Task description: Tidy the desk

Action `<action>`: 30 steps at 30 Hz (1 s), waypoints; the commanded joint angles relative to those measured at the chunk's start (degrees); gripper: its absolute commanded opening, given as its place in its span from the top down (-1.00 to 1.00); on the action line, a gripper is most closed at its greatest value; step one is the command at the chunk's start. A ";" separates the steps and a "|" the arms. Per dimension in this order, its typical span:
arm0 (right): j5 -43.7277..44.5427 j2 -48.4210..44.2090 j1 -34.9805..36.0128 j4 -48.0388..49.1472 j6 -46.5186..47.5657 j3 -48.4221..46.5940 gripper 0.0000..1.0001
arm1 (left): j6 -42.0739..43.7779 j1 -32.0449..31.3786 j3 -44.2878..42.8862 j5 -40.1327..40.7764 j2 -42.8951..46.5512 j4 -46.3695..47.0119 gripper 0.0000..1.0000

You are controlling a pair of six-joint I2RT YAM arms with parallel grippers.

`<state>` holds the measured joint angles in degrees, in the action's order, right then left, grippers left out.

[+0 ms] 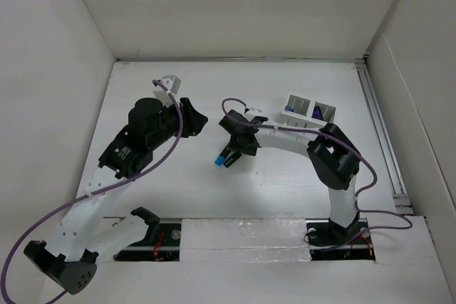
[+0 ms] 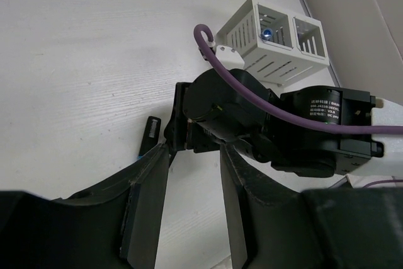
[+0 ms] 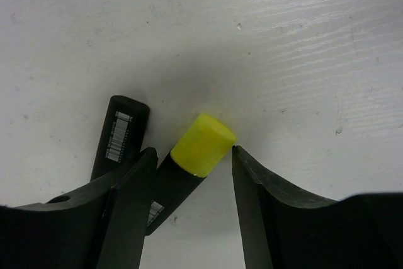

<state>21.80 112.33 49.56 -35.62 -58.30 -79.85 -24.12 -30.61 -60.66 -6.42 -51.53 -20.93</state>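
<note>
The white desk (image 1: pixel 274 186) carries two black markers under my right gripper (image 1: pixel 235 149). In the right wrist view the right gripper (image 3: pixel 194 152) is open and straddles a yellow-capped marker (image 3: pixel 201 144) lying on the desk (image 3: pixel 283 42). The left finger overlaps the marker's black body and the right fingertip is beside the cap. A second black marker with a barcode label (image 3: pixel 119 133) lies just left of the fingers; its blue end shows from above (image 1: pixel 218 162). My left gripper (image 1: pixel 194 120) is open and empty above the desk, pointing at the right gripper (image 2: pixel 252 118).
A small white slotted pen holder (image 1: pixel 308 110) stands at the back right, with a blue-purple object in one compartment (image 2: pixel 267 33). White wall panels enclose the desk on three sides. A metal rail (image 1: pixel 381 133) runs along the right edge. Purple cables trail from both arms.
</note>
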 commanded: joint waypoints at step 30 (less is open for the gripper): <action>0.43 -24.61 -2.00 4.95 6.88 11.59 0.65 | -1.98 0.29 -0.51 0.18 0.38 1.32 0.30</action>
<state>21.45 95.33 48.84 -31.55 -54.52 -63.48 -25.61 -30.61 -60.60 -5.23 -50.96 -21.06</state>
